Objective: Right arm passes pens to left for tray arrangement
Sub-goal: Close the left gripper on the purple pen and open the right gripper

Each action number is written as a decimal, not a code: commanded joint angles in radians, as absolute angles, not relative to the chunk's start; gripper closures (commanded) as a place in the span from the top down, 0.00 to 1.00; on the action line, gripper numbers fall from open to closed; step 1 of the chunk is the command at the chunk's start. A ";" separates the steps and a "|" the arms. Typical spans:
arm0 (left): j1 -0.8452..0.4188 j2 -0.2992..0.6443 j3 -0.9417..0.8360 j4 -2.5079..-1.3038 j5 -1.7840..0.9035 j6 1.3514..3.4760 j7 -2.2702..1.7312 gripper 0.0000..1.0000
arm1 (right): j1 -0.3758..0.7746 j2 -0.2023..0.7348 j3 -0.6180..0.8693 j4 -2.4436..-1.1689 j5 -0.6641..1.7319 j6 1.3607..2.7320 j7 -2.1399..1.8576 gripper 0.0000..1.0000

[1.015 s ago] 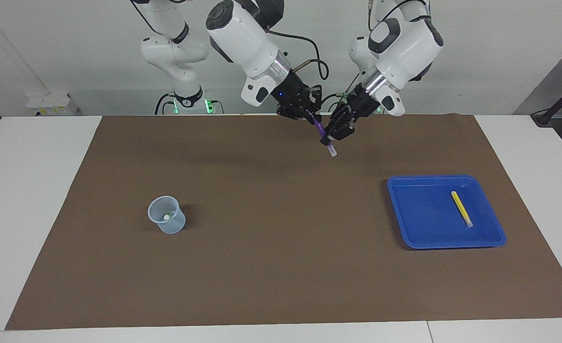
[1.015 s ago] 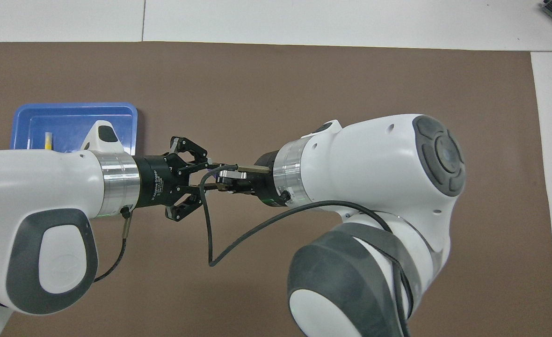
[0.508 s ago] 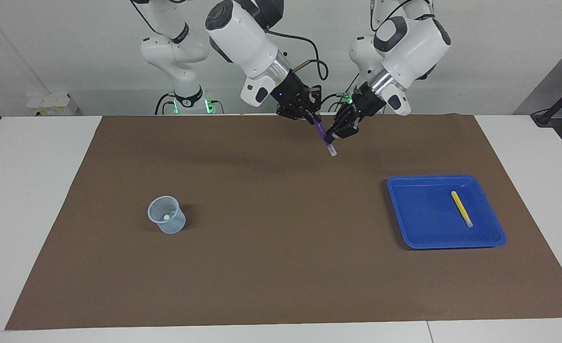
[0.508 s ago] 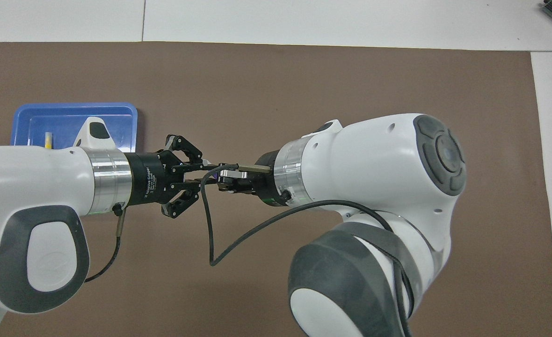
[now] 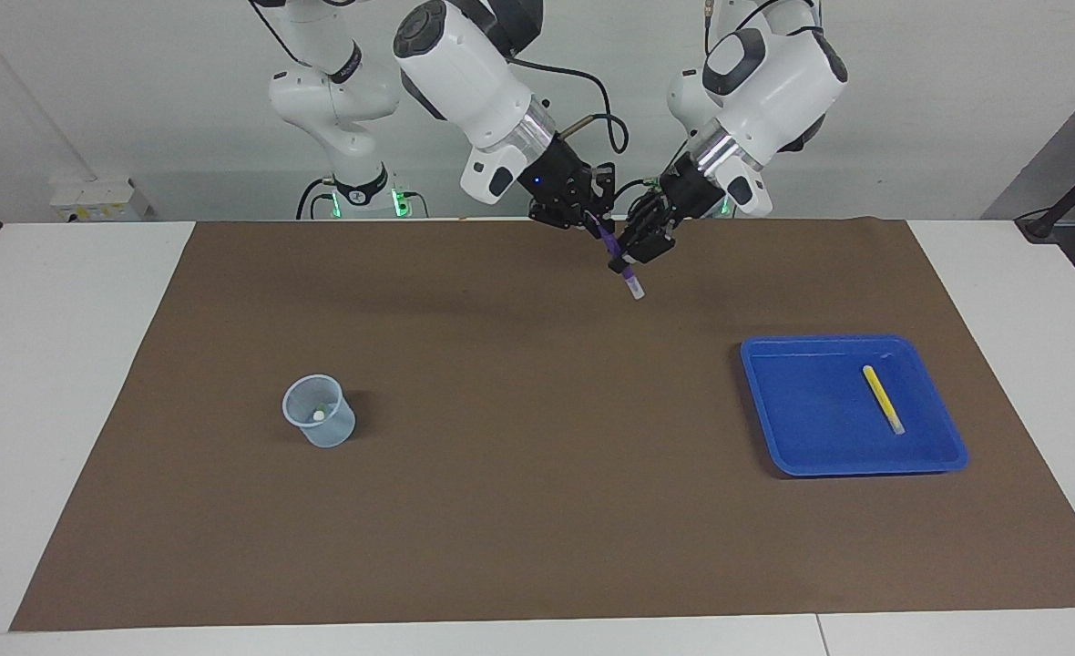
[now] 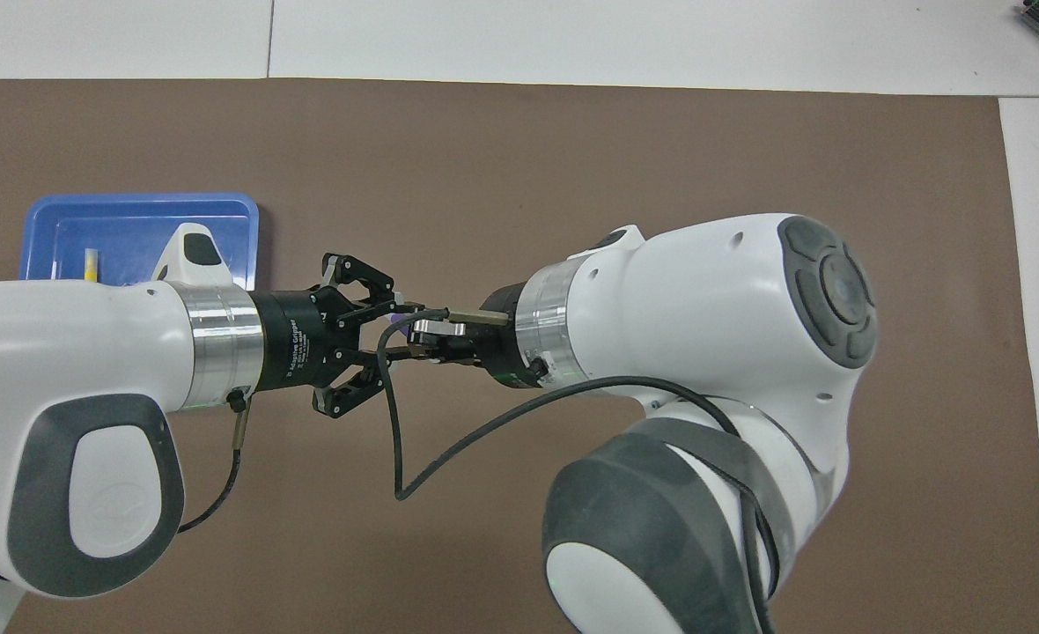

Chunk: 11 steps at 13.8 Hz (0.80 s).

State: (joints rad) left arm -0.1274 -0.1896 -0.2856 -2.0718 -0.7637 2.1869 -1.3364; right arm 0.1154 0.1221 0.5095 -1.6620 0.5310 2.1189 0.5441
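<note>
White-walled lab, white worktop (image 5: 73, 364) covered by a brown mat (image 5: 537, 510). Both arms met in the air over the middle of the mat.

Progress: the yellow pen (image 5: 883, 398) already lay flat in the blue tray (image 5: 793, 456), which sat toward the left arm's end of the mat. The purple pen (image 5: 618, 262) was mid-handover, hanging tilted with its whitish tip down. The right gripper (image 5: 592, 221) had its jaws closed on the pen's upper end. The left gripper (image 5: 636, 251) was at the pen's lower part; whether its jaws were clamped on it or only around it, cannot tell. A translucent cup (image 5: 319, 424) stood toward the right arm's end of the mat with something small and pale inside, probably the green pen's tip, unconfirmed. So roughly one of three was done, the second was halfway, and the third not started, judging by the layout.

Versus earlier frames: the left arm's wrist shifted between frames, pulling up and away half a second ago and then coming back in toward the pen. Its outer links looked about equally spread throughout. Right arm, purple pen, tray, yellow pen and cup were unchanged.
</note>
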 commanded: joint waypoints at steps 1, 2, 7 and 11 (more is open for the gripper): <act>-0.140 -0.209 -0.279 -2.089 -0.782 2.206 -1.335 0.00 | 0.115 0.118 0.511 -1.663 0.554 2.125 0.555 0.00; -0.126 -0.210 -0.278 -2.089 -0.782 2.191 -1.330 0.00 | 0.115 0.118 0.509 -1.663 0.554 2.123 0.555 0.00; -0.104 -0.212 -0.273 -2.089 -0.778 2.151 -1.293 0.00 | 0.115 0.118 0.509 -1.663 0.554 2.118 0.555 0.00; -0.008 -0.219 -0.270 -2.082 -0.755 2.013 -1.134 0.00 | 0.115 0.115 0.509 -1.666 0.554 2.114 0.558 0.89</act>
